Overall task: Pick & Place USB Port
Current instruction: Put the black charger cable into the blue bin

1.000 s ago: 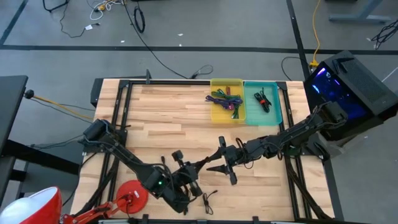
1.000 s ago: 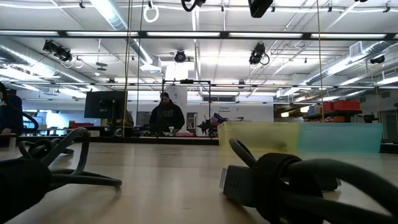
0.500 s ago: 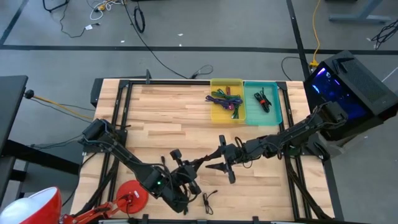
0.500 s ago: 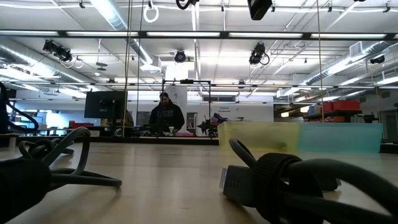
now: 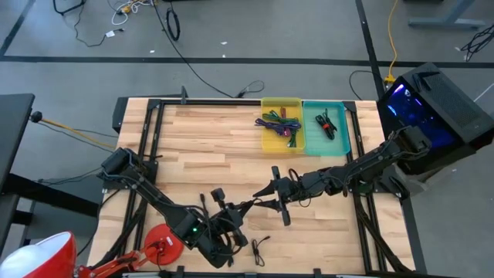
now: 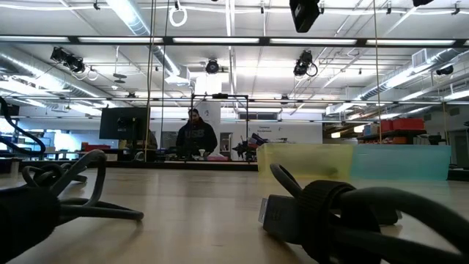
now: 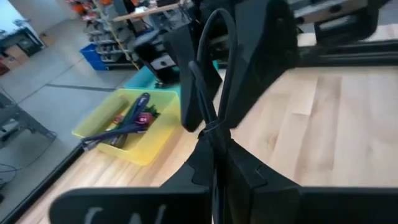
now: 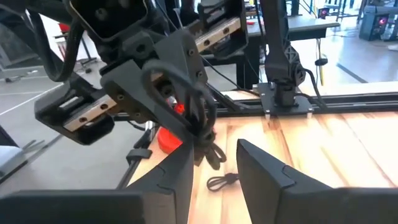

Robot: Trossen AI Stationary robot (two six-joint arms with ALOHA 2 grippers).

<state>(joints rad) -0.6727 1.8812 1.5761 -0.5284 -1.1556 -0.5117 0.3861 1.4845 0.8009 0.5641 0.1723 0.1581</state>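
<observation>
A coiled black USB cable [image 7: 215, 74] is in my left gripper [image 7: 214, 149], which is shut on it above the table's near middle [image 5: 241, 208]. The right wrist view shows that cable's loop [image 8: 186, 102] hanging from the left gripper. My right gripper [image 8: 208, 171] is open and faces the left one [image 5: 266, 202], one finger on each side of the loop; whether they touch it I cannot tell. A second black cable [image 5: 257, 249] lies flat on the wood near the near edge, also in the right wrist view [image 8: 224, 182]. My left gripper pinches the black cable between its two fingers at the tied waist of the coil [image 7: 214, 132]. The coil's loop [image 7: 217, 37] stands out past the fingertips toward the right gripper. The cable is lifted clear of the table.
A yellow bin [image 5: 272, 143] with purple and green cables and a teal bin [image 5: 343, 127] with a black cable sit at the far right. A red disc [image 5: 162, 241] lies at the near left. Black cables [image 6: 344, 213] [image 6: 51, 194] lie close before the low camera.
My right gripper has hardly moved. The left gripper has kept its hold on the cable, and the cable on the table has stayed where it was.
</observation>
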